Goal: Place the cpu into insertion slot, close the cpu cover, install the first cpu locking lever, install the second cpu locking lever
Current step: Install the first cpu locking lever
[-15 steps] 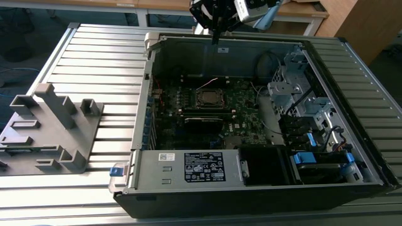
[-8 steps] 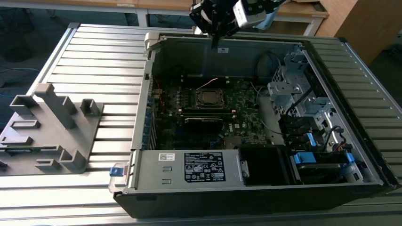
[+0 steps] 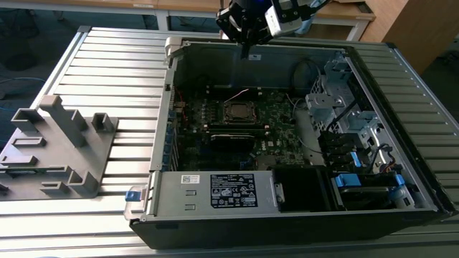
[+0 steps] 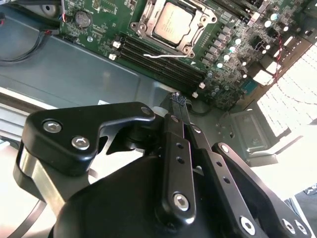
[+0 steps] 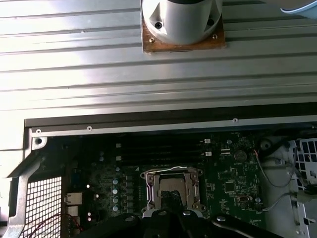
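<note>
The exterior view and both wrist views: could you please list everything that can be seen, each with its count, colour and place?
table: one, silver, slatted, under everything.
computer case: one, black and silver, open, on the table.
fixture: one, grey, on the table at the exterior view's left.
motherboard: one, dark green, on the case floor.
cpu: one, grey-brown, seated in the middle of the motherboard.
cpu cover: one, silver frame, lying around the cpu's face.
memory slots: several, black, long, beside the cpu.
power-supply box: one, grey, labelled, along one edge of the case.
clips: several, blue, at the exterior view's right.
gripper: one, black, shut and empty, above the case edge farthest from the power-supply box.
</note>
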You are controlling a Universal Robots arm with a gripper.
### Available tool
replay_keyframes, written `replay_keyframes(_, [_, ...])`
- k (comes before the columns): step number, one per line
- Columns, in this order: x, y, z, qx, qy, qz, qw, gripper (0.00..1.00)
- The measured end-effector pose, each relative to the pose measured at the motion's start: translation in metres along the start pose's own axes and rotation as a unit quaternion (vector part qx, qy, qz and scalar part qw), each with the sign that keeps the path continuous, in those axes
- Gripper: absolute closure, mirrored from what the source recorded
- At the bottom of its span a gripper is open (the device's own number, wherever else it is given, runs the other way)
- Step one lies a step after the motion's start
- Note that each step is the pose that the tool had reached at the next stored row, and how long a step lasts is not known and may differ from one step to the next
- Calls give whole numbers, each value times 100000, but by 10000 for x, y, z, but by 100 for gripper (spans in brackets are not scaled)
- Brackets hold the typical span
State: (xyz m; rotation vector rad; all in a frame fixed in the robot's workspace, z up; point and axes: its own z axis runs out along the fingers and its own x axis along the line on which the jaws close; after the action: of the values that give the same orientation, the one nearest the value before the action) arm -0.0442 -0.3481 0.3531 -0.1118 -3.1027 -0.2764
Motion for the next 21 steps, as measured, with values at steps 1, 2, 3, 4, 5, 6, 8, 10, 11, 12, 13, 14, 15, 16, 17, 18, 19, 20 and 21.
replay_keyframes(1, [0, 0, 0, -3, -1, -2, 100000, 89])
replay_keyframes(2, [0, -1, 3, -14, -5, -3, 100000, 89])
replay_keyframes(3, [0, -1, 4, -12, -5, -2, 100000, 89])
replay_keyframes(4, [0, -1, 4, -13, -5, -2, 100000, 89])
replay_keyframes(5, [0, -1, 4, -13, -6, -1, 100000, 89])
replay_keyframes(6, [0, -1, 5, -14, -6, -3, 100000, 89])
replay_keyframes(8, [0, -1, 5, -13, -5, -3, 100000, 89])
replay_keyframes(10, [0, -1, 5, -13, -7, -2, 100000, 89])
replay_keyframes(11, [0, -1, 5, -16, -6, -2, 100000, 89])
replay_keyframes(12, [0, -1, 7, -15, -8, 0, 100000, 89])
replay_keyframes(13, [-1, -2, 12, -35, -16, -4, 100000, 89])
replay_keyframes(14, [-1, -4, 20, -33, -15, -7, 100000, 89])
replay_keyframes(15, [-1, -6, 30, -17, -8, -3, 100000, 89])
replay_keyframes(16, [-1, -8, 43, -19, -8, -3, 100000, 89])
replay_keyframes(17, [-2, -11, 60, -17, -7, -6, 100000, 89])
replay_keyframes(18, [-2, -14, 78, -20, -7, -4, 100000, 89])
replay_keyframes(19, [-3, -17, 97, -19, -6, -4, 100000, 89])
replay_keyframes(20, [-4, -20, 114, -17, -7, -4, 100000, 89])
replay_keyframes(21, [-4, -24, 132, -13, -6, -4, 100000, 89])
